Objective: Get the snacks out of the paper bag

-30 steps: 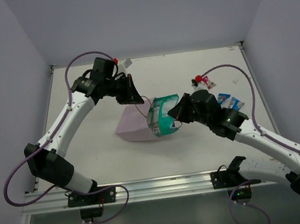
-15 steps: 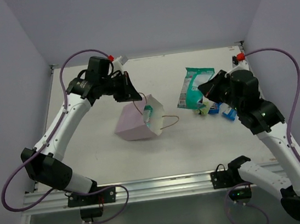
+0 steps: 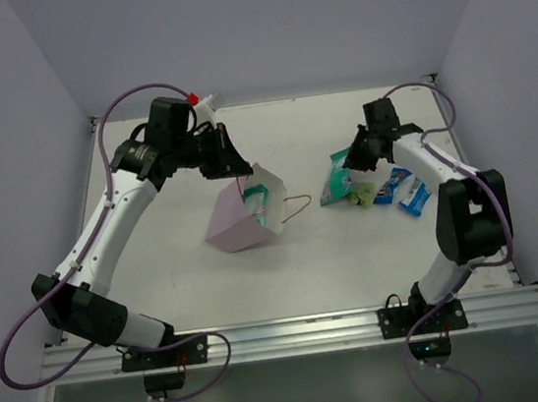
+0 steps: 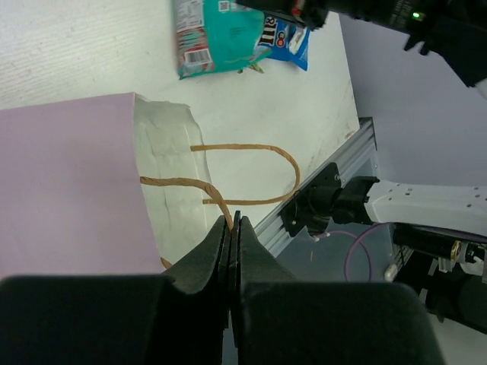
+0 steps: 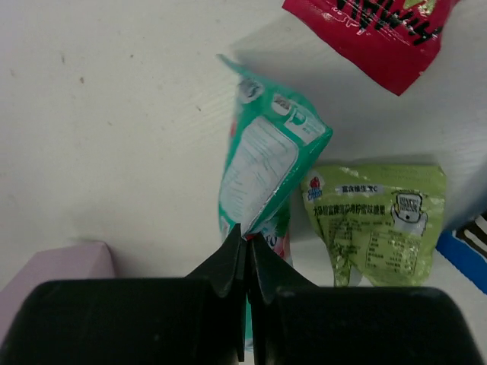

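A white matte desk (image 3: 192, 290) forms the floor of a small booth. Plain pale lilac-grey walls (image 3: 256, 24) close it in at 9, 12 and 3 o'clock. A ribbed aluminium rail (image 3: 296, 331) runs along the desk's 6 o'clock edge, and the right wrist view shows faint specks on the surface.

The small pale pinkish-lilac paper bag (image 3: 233, 226) sits slightly toward 9 o'clock from the desk's middle, tipped with its mouth facing 3 o'clock. A strip of teal (image 3: 256, 203) shows inside the mouth; what it is cannot be told. The left arm's fingers (image 4: 209, 255) are pressed together on one thin brown cord handle (image 4: 175, 181), at the bag's 12 o'clock side. The second cord loop (image 4: 259, 150) hangs free.

Well apart, at 3 o'clock from the bag, the snacks lie clustered. The right arm's fingers (image 5: 228, 266) are closed on the edge of a shiny teal snack packet (image 3: 334, 184). Just beside it at 4 o'clock lies a light green packet (image 3: 362, 193), then two blue packets (image 3: 391, 185) (image 3: 415, 199) farther toward 3 o'clock. A red packet (image 5: 373, 26) lies beyond the teal one in the right wrist view.
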You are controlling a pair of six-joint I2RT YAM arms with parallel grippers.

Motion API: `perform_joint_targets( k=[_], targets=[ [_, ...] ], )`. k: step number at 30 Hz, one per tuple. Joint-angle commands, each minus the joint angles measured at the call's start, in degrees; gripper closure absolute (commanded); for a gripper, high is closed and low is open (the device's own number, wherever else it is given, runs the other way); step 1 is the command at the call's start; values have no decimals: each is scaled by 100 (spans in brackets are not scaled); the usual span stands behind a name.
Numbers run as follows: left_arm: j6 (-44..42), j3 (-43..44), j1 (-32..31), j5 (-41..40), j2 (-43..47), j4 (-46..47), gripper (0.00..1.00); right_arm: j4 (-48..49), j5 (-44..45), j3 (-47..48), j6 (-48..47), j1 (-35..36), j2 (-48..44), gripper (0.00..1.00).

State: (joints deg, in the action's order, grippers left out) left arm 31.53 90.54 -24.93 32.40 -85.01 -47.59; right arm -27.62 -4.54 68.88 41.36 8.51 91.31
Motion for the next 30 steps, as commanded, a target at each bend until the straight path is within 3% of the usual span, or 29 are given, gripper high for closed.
perform_joint_targets(
  k=[1, 8, 15, 17, 18, 25, 30],
  targets=[
    [116, 69, 58, 231, 275, 285, 100, 695, -697, 713, -207, -8, 413, 100],
    [266, -212, 76, 240, 494, 435, 100, 696, -1075, 1426, -375, -25, 1248, 99],
    [416, -388, 67, 328, 565, 637, 100, -191, -392, 2015, -330, -87, 1830, 57],
    [433, -449, 67, 389, 530, 725, 100, -253, -233, 1849, -418, -87, 1610, 55],
    [459, -563, 67, 477, 530, 795, 100, -270, -145, 1779, -427, -95, 1505, 46],
    [486, -880, 67, 644, 328, 1270, 100, -604, -55, 1287, -568, 1, 82, 45],
    [363, -740, 67, 653, 152, 1288, 100, -833, -750, 1207, -534, 765, -1130, 49]
  ],
)
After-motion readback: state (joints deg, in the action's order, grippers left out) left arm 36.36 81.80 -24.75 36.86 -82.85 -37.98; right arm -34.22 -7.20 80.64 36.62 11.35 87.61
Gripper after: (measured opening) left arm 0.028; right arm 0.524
